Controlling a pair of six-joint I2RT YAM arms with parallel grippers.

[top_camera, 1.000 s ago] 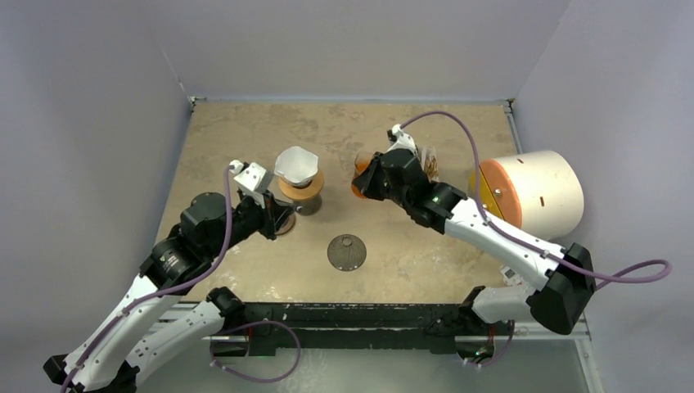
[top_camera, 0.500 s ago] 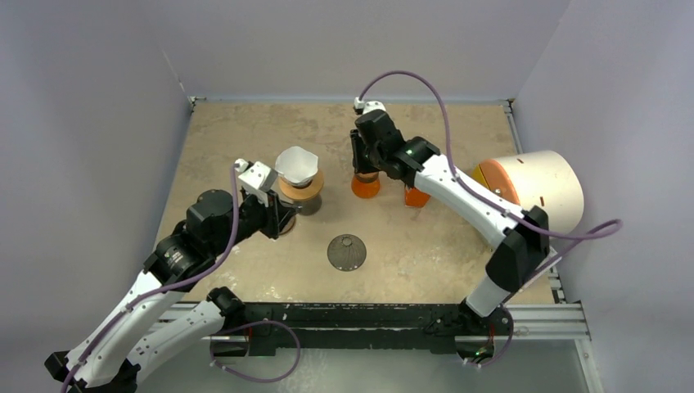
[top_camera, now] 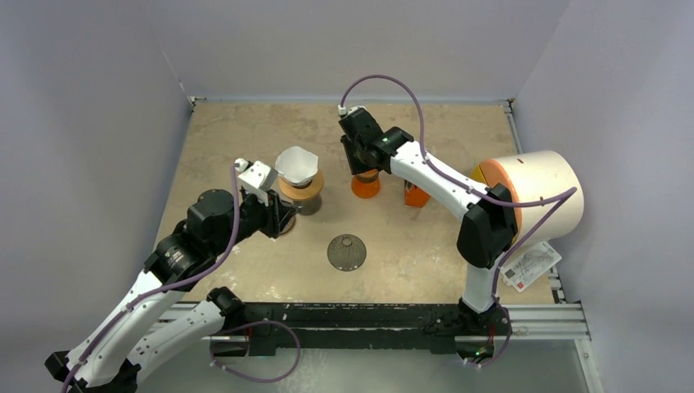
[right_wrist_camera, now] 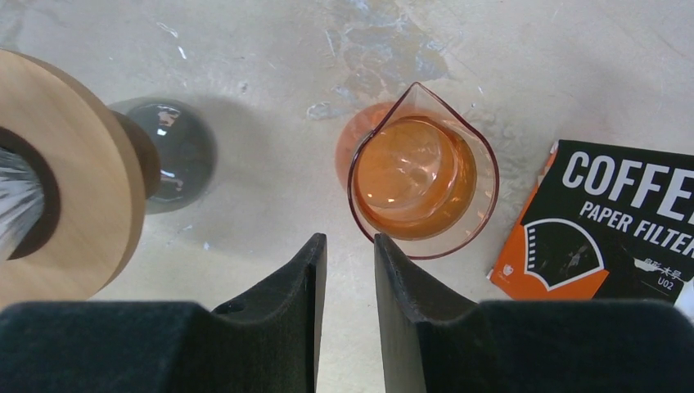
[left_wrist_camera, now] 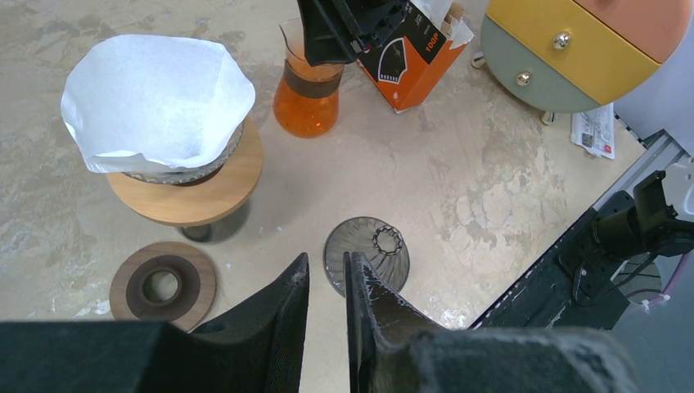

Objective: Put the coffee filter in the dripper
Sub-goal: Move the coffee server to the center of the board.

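Right gripper (right_wrist_camera: pixel 345 307) has lowered and turned since the earlier frames, jaws nearly pressed together, empty, over the orange carafe (right_wrist_camera: pixel 421 184). Left gripper (left_wrist_camera: pixel 326 315) likewise almost closed, holding nothing. Coffee filter (left_wrist_camera: pixel 155 102) at upper left, apparently seated in the dripper (left_wrist_camera: pixel 190 192).

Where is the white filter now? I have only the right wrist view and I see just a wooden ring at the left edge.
Observer: The white filter sits open inside the dripper on the wooden stand.
Operator: Is the left gripper holding something?
Observer: No, the left gripper is nearly closed and holds nothing, just above the table.
Operator: What lies under it?
Observer: A dark glass cone stands upside down there, and a separate wooden ring lies flat beside the stand.
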